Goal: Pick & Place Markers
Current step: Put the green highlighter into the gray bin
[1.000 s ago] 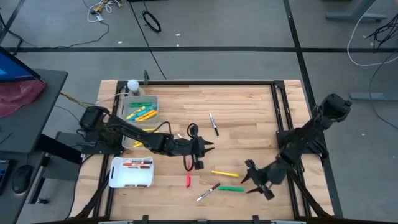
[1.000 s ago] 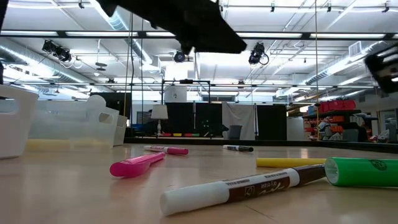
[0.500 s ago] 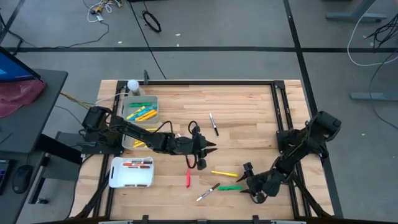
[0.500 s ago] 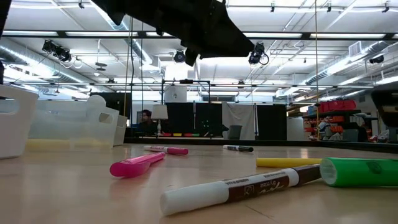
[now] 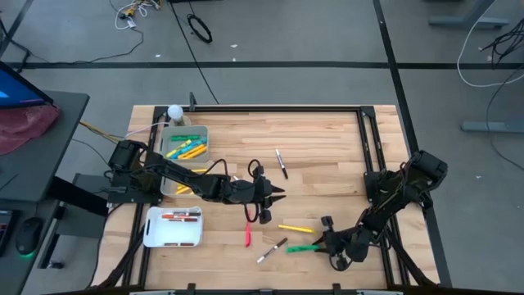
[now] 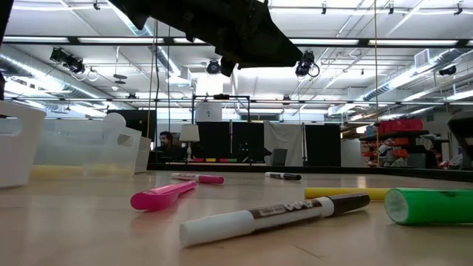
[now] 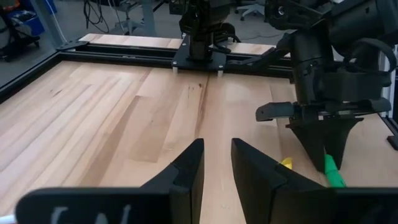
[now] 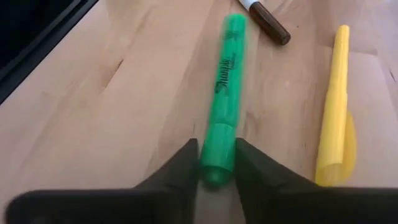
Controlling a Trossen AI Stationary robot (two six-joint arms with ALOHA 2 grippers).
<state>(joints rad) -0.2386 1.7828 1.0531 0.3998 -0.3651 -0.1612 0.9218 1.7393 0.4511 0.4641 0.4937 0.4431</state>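
A green marker (image 5: 301,247) lies on the wooden table near its front edge. My right gripper (image 5: 322,242) is low over the marker's right end and shut on it. Close by lie a yellow marker (image 5: 295,229), a white-and-brown marker (image 5: 272,251), a red one (image 5: 247,238) and a dark-ended one (image 5: 281,162). My left gripper (image 5: 278,192) hovers above the table's middle. Its fingers (image 7: 186,171) stand a narrow gap apart with nothing between them. My right gripper pinches the green marker's right end (image 8: 217,158) between its two fingers, one on each long side. The fingers slant down from the table's right and lie along the marker. The marker rests flat on the table.
A clear bin (image 5: 187,147) with yellow and green markers stands at the left. A white tray (image 5: 173,226) with red markers sits in front of it. A black frame rail (image 5: 364,139) runs along the table's right side. Bare wood lies at the far middle.
My right gripper has come down and toward the table's left onto the green marker's end, and has shut on it. The white-and-brown marker has turned and slid a little on the table.
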